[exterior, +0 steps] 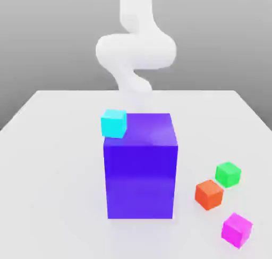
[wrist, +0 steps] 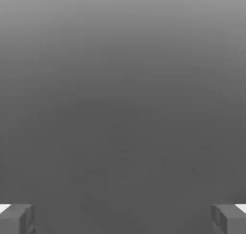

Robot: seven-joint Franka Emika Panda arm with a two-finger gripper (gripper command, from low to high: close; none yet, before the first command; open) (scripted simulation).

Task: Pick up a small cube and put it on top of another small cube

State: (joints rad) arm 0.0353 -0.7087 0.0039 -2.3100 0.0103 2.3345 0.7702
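The small magenta-pink cube (exterior: 237, 230) lies on the white table (exterior: 48, 162) near the front, at the exterior view's right. An orange-red cube (exterior: 209, 193) and a green cube (exterior: 228, 173) sit just behind it. A cyan cube (exterior: 113, 123) of the same size rests on the top corner of a tall blue-purple block (exterior: 141, 165). My gripper (wrist: 123, 219) is open in the hand view: its two grey fingertips (wrist: 17, 218) stand far apart, with only plain grey between them. None of the cubes shows in the hand view. The exterior view does not show the gripper.
The white arm (exterior: 135, 51) rises behind the tall block at the back of the table. The block stands in the table's middle, between the arm and the front edge. The three loose cubes cluster at the front right.
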